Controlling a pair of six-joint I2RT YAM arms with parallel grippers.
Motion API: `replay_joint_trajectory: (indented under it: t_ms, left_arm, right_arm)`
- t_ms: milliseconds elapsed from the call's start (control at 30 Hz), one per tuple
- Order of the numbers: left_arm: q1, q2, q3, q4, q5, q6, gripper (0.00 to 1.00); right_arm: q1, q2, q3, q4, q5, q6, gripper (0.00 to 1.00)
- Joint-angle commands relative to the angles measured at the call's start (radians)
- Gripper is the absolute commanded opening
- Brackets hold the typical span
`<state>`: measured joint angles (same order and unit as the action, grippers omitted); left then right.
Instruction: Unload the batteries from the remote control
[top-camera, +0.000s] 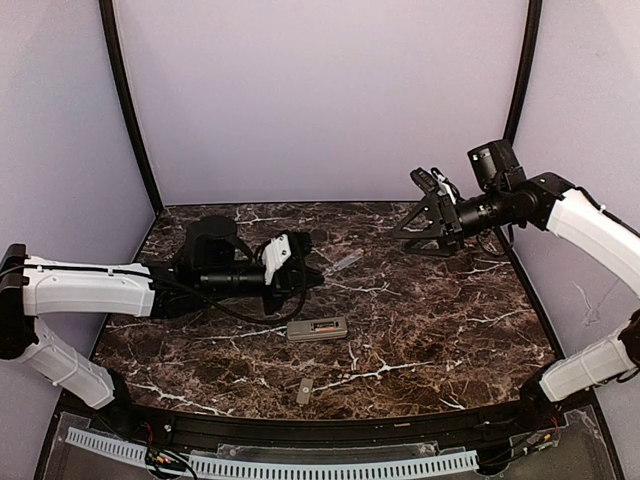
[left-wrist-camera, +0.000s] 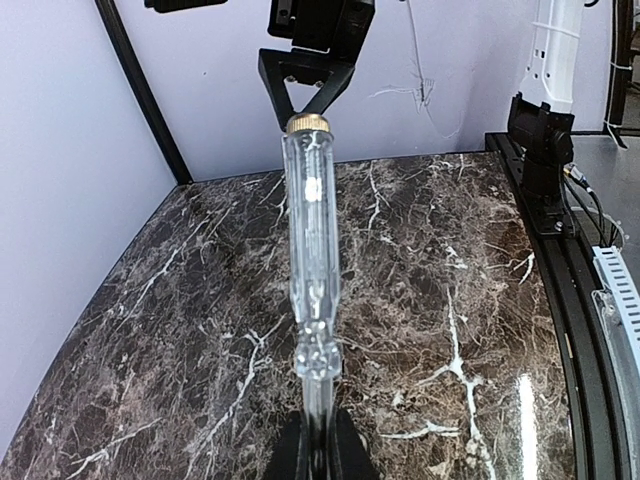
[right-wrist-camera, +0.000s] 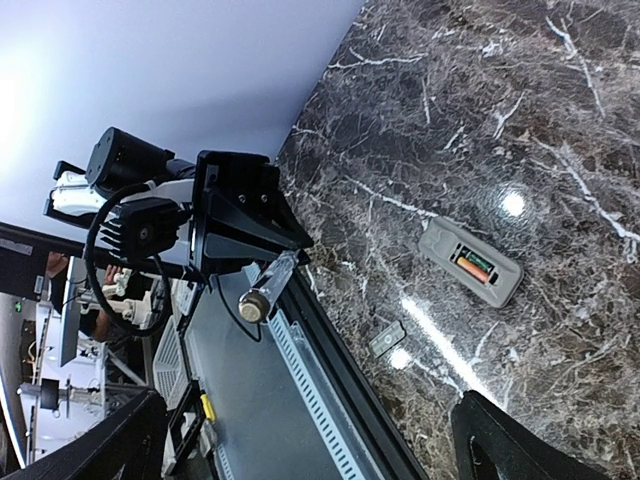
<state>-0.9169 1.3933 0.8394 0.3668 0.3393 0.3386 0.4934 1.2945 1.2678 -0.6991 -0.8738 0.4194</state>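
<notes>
The remote control (top-camera: 318, 329) lies grey back up at mid table with its battery bay open. In the right wrist view the remote (right-wrist-camera: 440, 243) shows the two batteries side by side in the bay, one orange-red (right-wrist-camera: 472, 271), one dark (right-wrist-camera: 481, 263). My left gripper (top-camera: 310, 272) is shut on the thin end of a clear screwdriver (top-camera: 345, 262) and hovers behind and left of the remote. The screwdriver (left-wrist-camera: 310, 250) points away from the fingers (left-wrist-camera: 345, 450). My right gripper (top-camera: 413, 208) is open and empty, raised at the back right.
A small flat grey cover piece (top-camera: 304, 391) lies near the front edge, in front of the remote; it also shows in the right wrist view (right-wrist-camera: 386, 338). Lilac walls close the back and sides. A black rail (top-camera: 330, 432) runs along the front.
</notes>
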Motion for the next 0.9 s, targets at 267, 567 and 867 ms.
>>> replay_joint_trajectory:
  t_ms: [267,567,867]
  left_arm:
    - [0.017,-0.063,-0.055,0.065,0.09,0.063,0.0]
    - [0.022,-0.038,-0.041,0.099,0.159,0.062,0.0]
    - [0.023,0.058,0.04,0.1,0.201,0.024,0.0]
  right_arm:
    - [-0.01,0.071,0.104,-0.087,-0.083,-0.031,0.99]
    - [-0.009,0.079,0.101,-0.065,-0.145,0.007,0.99]
    - [0.007,0.085,0.066,-0.034,-0.112,0.065,0.98]
